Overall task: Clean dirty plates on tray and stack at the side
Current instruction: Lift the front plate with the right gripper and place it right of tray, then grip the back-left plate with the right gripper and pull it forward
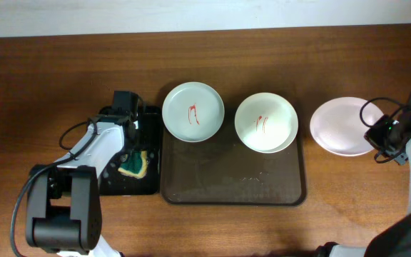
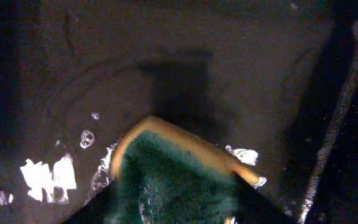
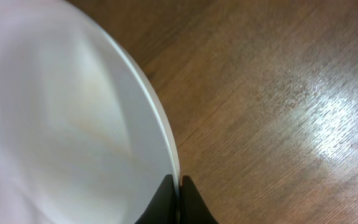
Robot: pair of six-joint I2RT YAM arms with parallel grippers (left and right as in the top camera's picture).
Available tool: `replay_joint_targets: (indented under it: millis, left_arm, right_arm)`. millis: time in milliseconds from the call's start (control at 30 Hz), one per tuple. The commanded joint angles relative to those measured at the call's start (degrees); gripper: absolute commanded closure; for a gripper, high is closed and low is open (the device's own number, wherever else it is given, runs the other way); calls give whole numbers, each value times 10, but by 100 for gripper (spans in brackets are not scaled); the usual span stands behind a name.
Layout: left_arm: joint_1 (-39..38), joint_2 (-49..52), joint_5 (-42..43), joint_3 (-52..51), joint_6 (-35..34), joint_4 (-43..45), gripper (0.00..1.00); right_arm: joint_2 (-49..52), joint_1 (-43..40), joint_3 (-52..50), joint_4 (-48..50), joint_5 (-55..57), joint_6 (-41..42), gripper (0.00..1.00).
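Two plates with thin red streaks sit at the back of the dark brown tray (image 1: 234, 187): one at the left (image 1: 193, 112) and one at the right (image 1: 265, 123). A third plate (image 1: 341, 126), white and with no streaks showing, is held up above the table to the right of the tray. My right gripper (image 1: 372, 135) is shut on its right rim; the right wrist view shows the fingertips (image 3: 179, 179) pinching the edge of the plate (image 3: 73, 124). My left gripper (image 1: 133, 153) is over the small black tray, closing on the green-yellow sponge (image 2: 173, 168).
The narrow black tray (image 1: 130, 185) lies against the brown tray's left side and is wet, with foam specks (image 2: 45, 177) by the sponge (image 1: 135, 165). Bare wooden table (image 3: 278, 93) is below the third plate. Cables hang off both arms.
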Motion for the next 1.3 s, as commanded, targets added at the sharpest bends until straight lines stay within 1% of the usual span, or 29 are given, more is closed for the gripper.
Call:
replay_joint_targets:
  millis: [0, 33, 100, 133, 167, 200, 233, 267, 300, 333, 400, 433, 467, 533, 600, 633, 700, 733, 767, 833, 867, 900, 967, 1000, 1033, 1067, 1167, 1200, 1267]
  left_arm:
    - [1, 16, 9, 6, 0, 3, 92]
    - [1, 16, 9, 6, 0, 4, 100]
    - [1, 16, 9, 6, 0, 4, 100]
    - [2, 14, 9, 11, 1, 3, 100]
    - [1, 5, 9, 17, 0, 3, 100]
    - [1, -7, 9, 24, 1, -2, 32]
    - [1, -25, 9, 32, 0, -11, 24]
    - [1, -40, 8, 36, 0, -21, 23]
    - [1, -62, 9, 36, 0, -50, 22]
    - [1, -70, 9, 36, 0, -76, 20]
    - [1, -70, 9, 35, 0, -134, 18]
    - [1, -70, 9, 34, 0, -150, 18]
    - [1, -70, 9, 25, 0, -152, 13]
    - [1, -70, 13, 9, 0, -151, 12]
    - [1, -70, 13, 1, 0, -149, 12]
    - [1, -70, 13, 1, 0, -149, 12]
    - [1, -70, 13, 1, 0, -148, 12]
    - [1, -70, 13, 1, 0, -147, 12]
    - [1, -70, 13, 1, 0, -147, 12]
    - [1, -70, 13, 1, 0, -147, 12]
    - [1, -70, 13, 1, 0, -147, 12]
    - [1, -70, 13, 1, 0, -147, 12]
    - [1, -70, 13, 1, 0, -147, 12]
    - [1, -70, 13, 1, 0, -147, 12]
    - [1, -70, 13, 1, 0, -147, 12]
    - [1, -70, 13, 1, 0, -147, 12]
    - [1, -70, 13, 1, 0, -147, 12]
    - [1, -70, 13, 1, 0, -147, 12]
    - [1, -70, 13, 1, 0, -147, 12]
  right_arm:
    - [46, -17, 9, 2, 3, 5, 96]
    - [59, -19, 9, 3, 4, 5, 96]
    - [75, -18, 9, 8, 3, 5, 95]
    - [75, -18, 9, 13, -7, 5, 90]
    - [75, -18, 9, 20, -45, 4, 77]
    - [75, -18, 9, 27, -85, -6, 58]
    - [75, -17, 9, 32, -130, -28, 47]
    - [75, -13, 12, 33, -162, -44, 45]
    - [72, 8, 24, 32, -222, -78, 45]
    - [69, 34, 37, 24, -245, -97, 44]
    - [66, 129, 75, -7, -256, -146, 44]
    - [66, 179, 82, -8, -256, -151, 44]
    - [67, 249, 83, 9, -254, -153, 41]
    - [68, 332, 83, 48, -251, -153, 36]
    - [81, 417, 83, 102, -230, -146, 35]
    - [97, 449, 83, 122, -218, -142, 36]
    - [136, 488, 83, 160, -180, -90, 37]
    - [164, 504, 83, 195, -175, -70, 37]
    - [191, 514, 83, 233, -168, -70, 42]
    - [221, 516, 83, 277, -127, -43, 43]
    - [242, 518, 83, 305, -121, -37, 44]
    - [252, 522, 83, 313, -120, -38, 46]
    - [278, 527, 83, 324, -116, -23, 54]
    - [287, 527, 83, 323, -116, -16, 59]
    - [291, 527, 83, 323, -119, -7, 61]
    - [293, 528, 83, 320, -124, -6, 73]
    - [293, 533, 83, 287, -127, -6, 88]
    - [292, 533, 83, 248, -132, -6, 95]
    - [279, 533, 83, 161, -148, -6, 96]
